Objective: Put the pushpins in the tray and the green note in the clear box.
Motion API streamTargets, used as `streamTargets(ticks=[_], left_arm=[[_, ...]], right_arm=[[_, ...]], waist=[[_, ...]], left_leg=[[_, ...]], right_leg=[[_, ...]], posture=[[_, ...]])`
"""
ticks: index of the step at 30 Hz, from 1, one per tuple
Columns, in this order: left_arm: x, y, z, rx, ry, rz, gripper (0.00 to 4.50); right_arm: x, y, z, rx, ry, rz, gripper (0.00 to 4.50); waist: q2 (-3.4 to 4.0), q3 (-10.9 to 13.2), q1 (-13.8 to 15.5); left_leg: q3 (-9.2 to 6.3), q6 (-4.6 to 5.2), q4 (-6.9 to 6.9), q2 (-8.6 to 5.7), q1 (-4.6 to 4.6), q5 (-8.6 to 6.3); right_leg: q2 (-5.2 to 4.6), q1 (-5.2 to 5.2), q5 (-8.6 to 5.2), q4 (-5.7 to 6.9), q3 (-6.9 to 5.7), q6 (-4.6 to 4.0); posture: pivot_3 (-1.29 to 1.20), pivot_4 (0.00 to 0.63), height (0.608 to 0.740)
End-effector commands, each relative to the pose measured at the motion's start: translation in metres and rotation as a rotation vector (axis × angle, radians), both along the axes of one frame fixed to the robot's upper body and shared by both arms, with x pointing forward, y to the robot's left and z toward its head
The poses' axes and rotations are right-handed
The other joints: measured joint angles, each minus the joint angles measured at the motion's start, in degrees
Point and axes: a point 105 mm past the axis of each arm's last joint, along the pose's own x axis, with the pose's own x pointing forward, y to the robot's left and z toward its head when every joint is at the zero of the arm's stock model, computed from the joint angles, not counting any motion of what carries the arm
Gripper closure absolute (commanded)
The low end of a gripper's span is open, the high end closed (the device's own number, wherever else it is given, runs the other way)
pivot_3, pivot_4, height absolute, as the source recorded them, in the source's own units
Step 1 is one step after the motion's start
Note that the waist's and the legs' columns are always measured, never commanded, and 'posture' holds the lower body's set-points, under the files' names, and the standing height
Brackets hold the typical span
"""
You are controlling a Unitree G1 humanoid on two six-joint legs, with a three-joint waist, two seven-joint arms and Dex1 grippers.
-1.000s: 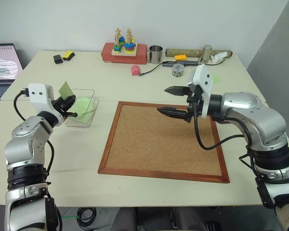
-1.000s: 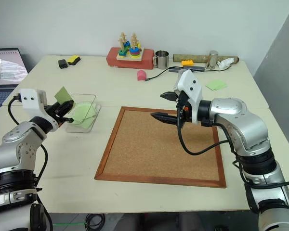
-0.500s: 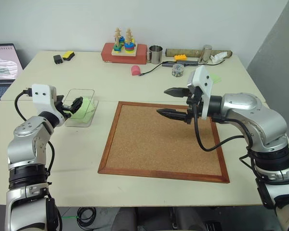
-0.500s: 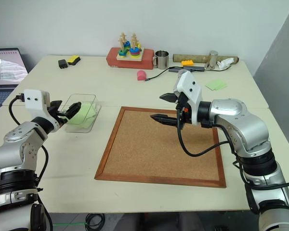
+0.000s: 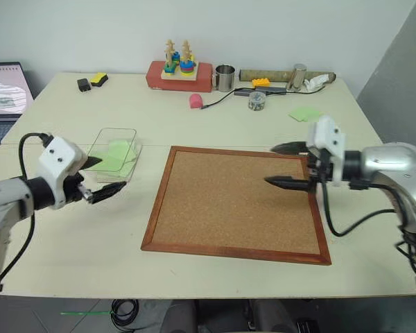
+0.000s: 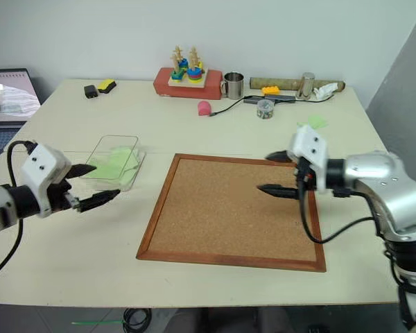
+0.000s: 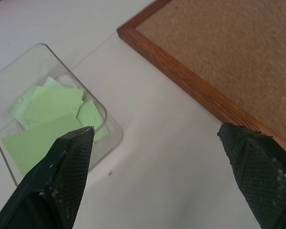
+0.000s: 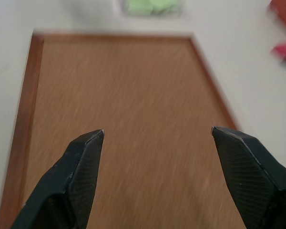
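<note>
The clear box (image 5: 129,164) stands left of the corkboard, and the green note (image 5: 116,152) lies inside it among other green papers (image 7: 46,106). My left gripper (image 5: 100,177) is open and empty, hovering near the box's front edge on the side towards me. My right gripper (image 5: 283,165) is also open and empty, above the right part of the corkboard (image 5: 232,201). In the right wrist view its fingers (image 8: 81,157) frame bare cork. The pushpins are in the small clear jar near the table's far edge.
Along the table's far edge stand a red block with stacking toys (image 5: 179,75), a metal mug (image 5: 224,78), a pink object (image 5: 195,101) and a small jar (image 5: 256,102). More green notes (image 5: 304,114) lie at the far right. A laptop (image 5: 5,90) sits at the left.
My left gripper opened and let the green note drop into the clear box, then drew back towards me. My right gripper swung to the right across the corkboard, still open.
</note>
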Motion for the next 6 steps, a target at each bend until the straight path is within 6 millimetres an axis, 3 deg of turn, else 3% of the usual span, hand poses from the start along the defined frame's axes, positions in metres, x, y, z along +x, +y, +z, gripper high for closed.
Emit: streamTargets(ticks=[1, 3, 6], left_arm=[[-0.01, 0.001, 0.014, 0.058, -0.025, -0.056, 0.08], [-0.013, 0.008, 0.007, 0.111, -0.002, -0.053, 0.08], [-0.015, 0.011, 0.003, 0.11, 0.003, -0.054, 0.08]], right_arm=[[-0.011, -0.022, 0.015, -0.064, -0.051, 0.007, 0.74], [-0.014, -0.043, 0.014, -0.101, -0.045, -0.052, 0.74], [-0.014, -0.058, 0.012, -0.117, -0.05, -0.107, 0.74]], waist=[[0.0, 0.0, -0.1], [0.03, 0.0, -0.3], [0.04, 0.0, -0.5]], left_leg=[[0.0, 0.0, 0.0, 0.02, 0.04, 0.0], [0.02, 0.0, 0.0, 0.05, 0.08, 0.0], [0.12, 0.0, 0.0, 0.08, 0.14, 0.0]], right_leg=[[0.02, 0.0, -0.02, 0.03, 0.0, 0.03], [0.05, 0.01, -0.06, 0.09, 0.02, 0.1], [0.08, 0.01, -0.04, 0.11, 0.09, 0.07]], posture=[[0.0, 0.15, 0.74], [0.0, 0.15, 0.74], [0.0, 0.15, 0.74]])
